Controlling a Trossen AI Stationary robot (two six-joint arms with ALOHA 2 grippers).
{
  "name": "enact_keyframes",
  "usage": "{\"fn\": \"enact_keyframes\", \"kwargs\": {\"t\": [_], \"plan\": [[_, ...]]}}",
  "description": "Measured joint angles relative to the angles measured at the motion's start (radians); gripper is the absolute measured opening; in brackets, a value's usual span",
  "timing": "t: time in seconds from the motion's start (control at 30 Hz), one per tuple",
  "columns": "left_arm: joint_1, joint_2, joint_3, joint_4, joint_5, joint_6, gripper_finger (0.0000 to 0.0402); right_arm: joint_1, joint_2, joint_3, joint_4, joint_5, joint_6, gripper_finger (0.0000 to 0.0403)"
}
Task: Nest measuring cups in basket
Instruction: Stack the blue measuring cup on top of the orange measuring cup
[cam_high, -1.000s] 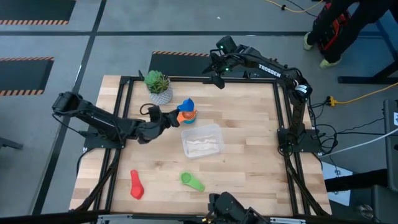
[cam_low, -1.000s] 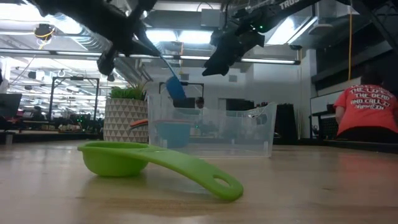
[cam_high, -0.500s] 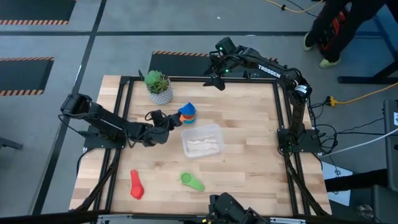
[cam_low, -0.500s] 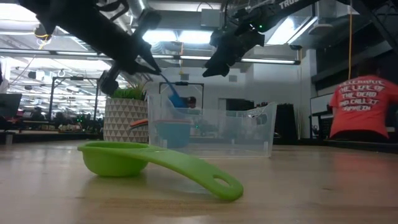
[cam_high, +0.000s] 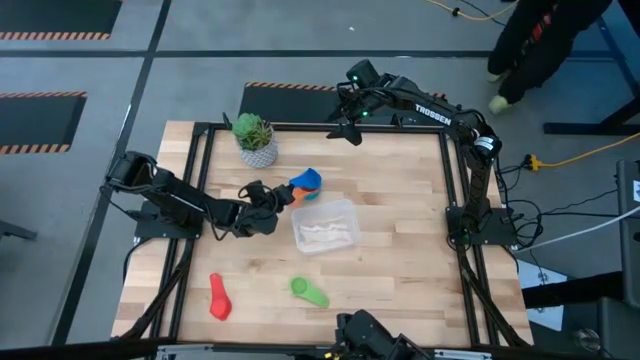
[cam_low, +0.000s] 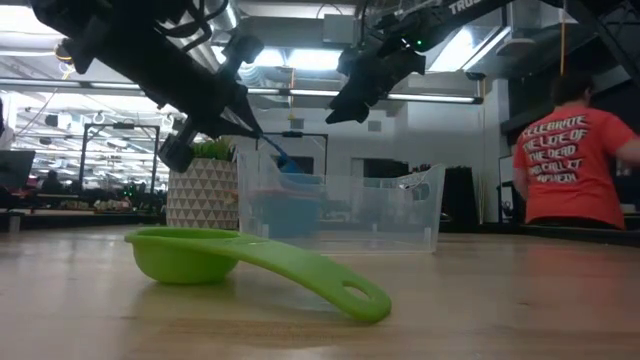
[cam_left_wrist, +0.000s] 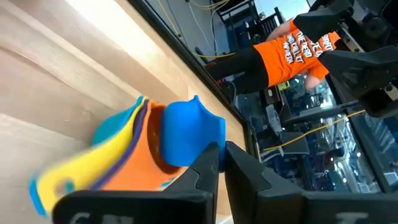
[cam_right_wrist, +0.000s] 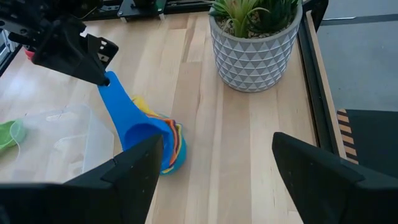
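Note:
My left gripper (cam_high: 283, 194) is shut on the dark blue measuring cup (cam_high: 306, 180), which is over the stack of light blue, yellow and orange cups (cam_right_wrist: 175, 144) just beyond the basket's far left corner. The clear basket (cam_high: 325, 226) stands mid-table with no cups in it. The green cup (cam_high: 308, 291) and the red cup (cam_high: 219, 297) lie on the wood near the table's near edge. My right gripper (cam_high: 350, 128) is open and hovers high over the far edge, holding nothing. My left gripper pinches the dark blue cup's flat handle (cam_right_wrist: 114, 94) at its free end between the two fingers, coming from the table's left and slanting down. The handle slopes up toward the gripper. The tilted bowl (cam_left_wrist: 186, 132) sits in the orange cup on top of the stack.
A potted green plant (cam_high: 256, 138) in a patterned white pot stands at the far left, close behind the stack. Bare wood lies right of the basket. A person in an orange shirt (cam_low: 565, 165) stands in the room beyond the table.
My left gripper has come down, still shut on the dark blue cup. The cup has sunk from above the stack until its bowl rests tilted in the orange cup.

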Motion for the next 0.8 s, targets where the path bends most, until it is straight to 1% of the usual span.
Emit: {"fn": "enact_keyframes", "kwargs": {"t": [0.23,0.43,0.57,0.63,0.8], "plan": [[0.003,0.000,0.000,-0.001,0.035,-0.003,0.0033,0.000,0.000,0.000,0.000,0.000,0.000,0.0305],[0.004,0.000,0.000,-0.001,0.035,-0.004,0.0042,0.000,0.000,0.000,0.000,0.000,0.000,0.0305],[0.004,0.000,0.000,-0.001,0.043,-0.004,0.0058,0.000,0.000,0.000,0.000,0.000,0.000,0.0305],[0.006,0.000,0.000,-0.001,0.070,-0.004,0.0070,0.000,0.000,0.000,0.000,0.000,0.000,0.0305],[0.028,0.000,0.000,-0.001,0.183,0.003,0.0102,0.000,0.000,0.000,0.000,0.000,0.000,0.0305]]}}
